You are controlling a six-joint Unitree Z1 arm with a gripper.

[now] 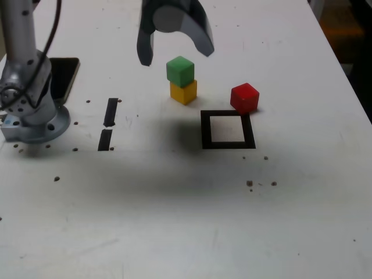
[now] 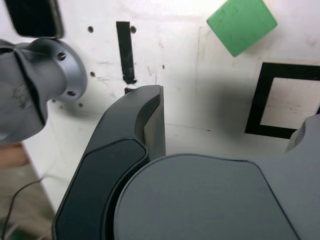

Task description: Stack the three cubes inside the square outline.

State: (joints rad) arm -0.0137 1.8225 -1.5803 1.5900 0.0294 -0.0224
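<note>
Exterior view. Gripper (image 1: 176, 55) hanging above the table (image 1: 174, 232) at the far side, jaws spread wide, nothing between them; one dark finger down at the exterior view's left, the other angled out to the right. Green cube (image 1: 180, 70) resting on top of the yellow cube (image 1: 183, 91), a two-high stack just below and slightly right of the gap between the jaws, no contact seen. Stack outside the square outline (image 1: 227, 129), off its far-left corner as this view shows it. Red cube (image 1: 244, 97) alone on the table, at or just over the outline's far-right corner; whether it overlaps the black border is not clear. Outline's white centre bare. Arm base (image 1: 32, 119) at the exterior view's left, with two short black strips (image 1: 108, 124) between it and the cubes.

Wrist view. One dark finger (image 2: 135, 145) wide in the foreground, grey housing filling the lower frame. Green cube (image 2: 241, 24) ahead, seen from above, turned corner-on. Part of the square outline (image 2: 256, 100) beside it. Yellow and red cubes not seen here.

Judged: no cube yet inside the outline, so the task barely begun. Green cube nearest the open jaws, almost directly beneath; a short descent with the jaws squared to its turned faces likely needed next. Risk of nudging the yellow cube.
</note>
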